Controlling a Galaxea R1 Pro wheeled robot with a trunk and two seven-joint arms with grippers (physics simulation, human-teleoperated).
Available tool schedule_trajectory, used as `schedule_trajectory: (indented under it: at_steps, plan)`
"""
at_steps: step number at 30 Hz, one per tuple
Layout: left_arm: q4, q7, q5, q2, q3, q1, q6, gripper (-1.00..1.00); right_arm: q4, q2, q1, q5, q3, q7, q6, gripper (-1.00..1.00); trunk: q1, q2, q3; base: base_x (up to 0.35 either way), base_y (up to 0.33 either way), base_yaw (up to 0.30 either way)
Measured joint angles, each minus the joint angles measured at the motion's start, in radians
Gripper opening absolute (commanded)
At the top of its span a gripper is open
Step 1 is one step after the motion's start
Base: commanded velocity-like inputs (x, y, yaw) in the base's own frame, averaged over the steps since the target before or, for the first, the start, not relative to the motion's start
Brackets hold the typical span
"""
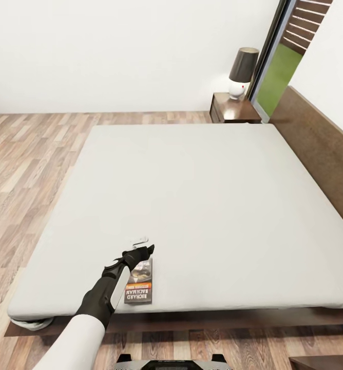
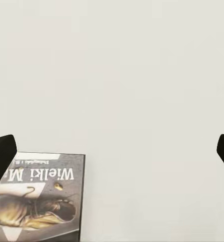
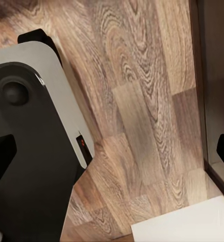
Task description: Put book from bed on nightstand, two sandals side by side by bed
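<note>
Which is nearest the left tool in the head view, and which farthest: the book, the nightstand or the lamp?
From the left tool:
1. Book, just under it at the bed's near edge.
2. Nightstand, across the bed by the window.
3. Lamp, standing on that nightstand's back part.

The mattress (image 1: pixel 202 205) lies wide and bare beyond the book (image 1: pixel 140 290), open to any reach; the nightstand (image 1: pixel 233 109) top is partly taken by a lamp (image 1: pixel 242 72)

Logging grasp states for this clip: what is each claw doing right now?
Left claw: open, over the book on the bed, holding nothing.
Right claw: open, empty, above the wood floor.
</note>
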Motion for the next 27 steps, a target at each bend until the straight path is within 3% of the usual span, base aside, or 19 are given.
schedule_trajectory:
  at_steps: [5, 14, 27]
  plan:
    - [0.0, 0.0, 0.0, 0.0, 0.0, 0.0, 0.0, 1.0, 0.0, 0.0, 0.0, 0.0, 0.0, 0.0, 0.0, 1.0, 0.0, 0.0, -0.008, 0.052, 0.0, 0.0]
    - [0.0, 0.0, 0.0, 0.0, 0.0, 0.0, 0.0, 1.0, 0.0, 0.0, 0.0, 0.0, 0.001, 0.0, 0.0, 1.0, 0.0, 0.0, -0.022, 0.23, 0.0, 0.0]
    - [-0.002, 0.0, 0.0, 0.0, 0.001, 0.0, 0.0, 1.0, 0.0, 0.0, 0.0, 0.0, 0.0, 0.0, 0.0, 1.0, 0.0, 0.0, -0.042, 0.018, 0.0, 0.0]
